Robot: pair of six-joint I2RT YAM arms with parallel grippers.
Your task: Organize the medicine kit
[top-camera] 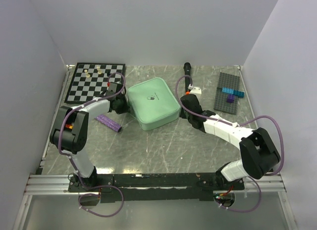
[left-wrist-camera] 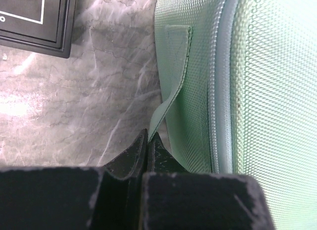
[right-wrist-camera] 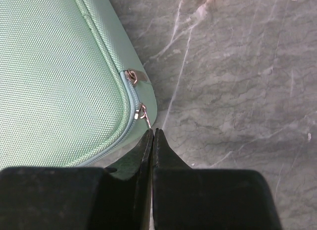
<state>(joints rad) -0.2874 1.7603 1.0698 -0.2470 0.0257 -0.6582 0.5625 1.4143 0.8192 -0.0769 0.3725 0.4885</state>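
Observation:
The medicine kit (top-camera: 153,103), a mint-green zip case with a small pill logo, lies zipped shut in the middle of the table. My left gripper (top-camera: 120,105) is at its left side, shut on the case's green fabric strap (left-wrist-camera: 173,71); the strap's end runs in between the closed fingertips of the gripper (left-wrist-camera: 148,136). My right gripper (top-camera: 186,104) is at the case's right corner. In the right wrist view it (right-wrist-camera: 154,132) is shut on the metal zipper pull (right-wrist-camera: 143,113). A second zipper slider (right-wrist-camera: 133,75) sits just beyond.
A black-and-white chessboard (top-camera: 94,84) with a few pieces lies at the back left, its corner showing in the left wrist view (left-wrist-camera: 34,22). A purple bar (top-camera: 109,123) lies left of the case. A black cylinder (top-camera: 187,67) and a dark baseplate (top-camera: 224,97) with bricks lie at the back right.

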